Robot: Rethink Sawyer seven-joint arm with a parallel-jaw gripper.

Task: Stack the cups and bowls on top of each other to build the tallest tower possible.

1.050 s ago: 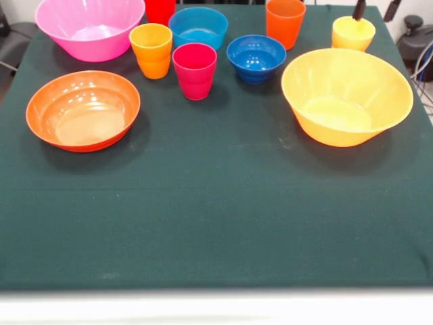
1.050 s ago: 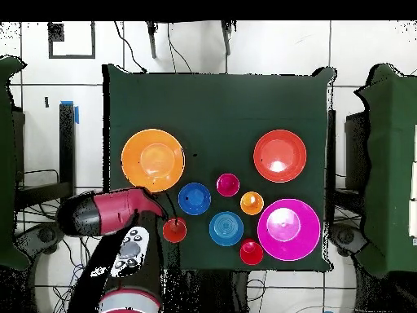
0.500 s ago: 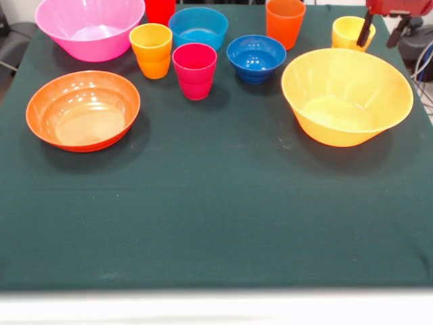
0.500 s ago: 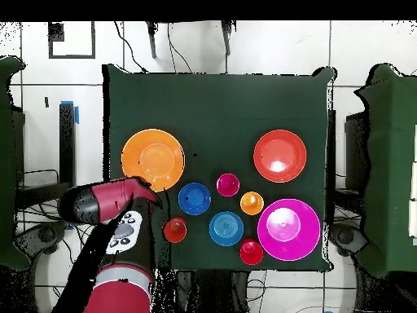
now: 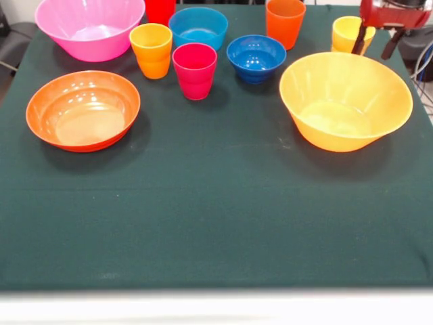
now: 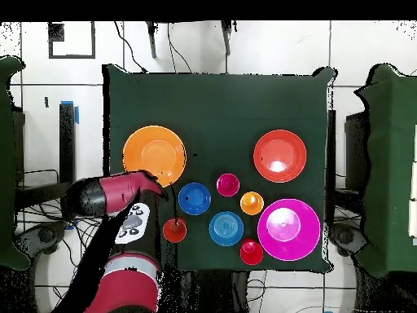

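My gripper [image 5: 373, 46] is open at the far right, just behind the far rim of the big yellow-orange bowl [image 5: 345, 101]. One finger crosses the yellow cup [image 5: 345, 32]. From left to right stand the pink bowl [image 5: 90, 27], orange-red bowl [image 5: 82, 110], orange-yellow cup [image 5: 151, 49], red cup [image 5: 160, 9], red-pink cup [image 5: 195, 69], light blue bowl [image 5: 198, 27], dark blue bowl [image 5: 256, 57] and orange cup [image 5: 285, 22]. Each stands singly, and no tower is in view. In the overhead view my arm [image 6: 114, 196] hides the yellow cup and reaches the yellow-orange bowl [image 6: 153, 155].
A dark green cloth [image 5: 216, 217] covers the table, whose white front edge [image 5: 216, 305] runs along the bottom. In the overhead view, cables and tiled floor [image 6: 244, 49] surround the table.
The gripper came down from the top edge and shifted a little, from above the yellow cup to the yellow-orange bowl's far rim. That bowl shifted slightly.
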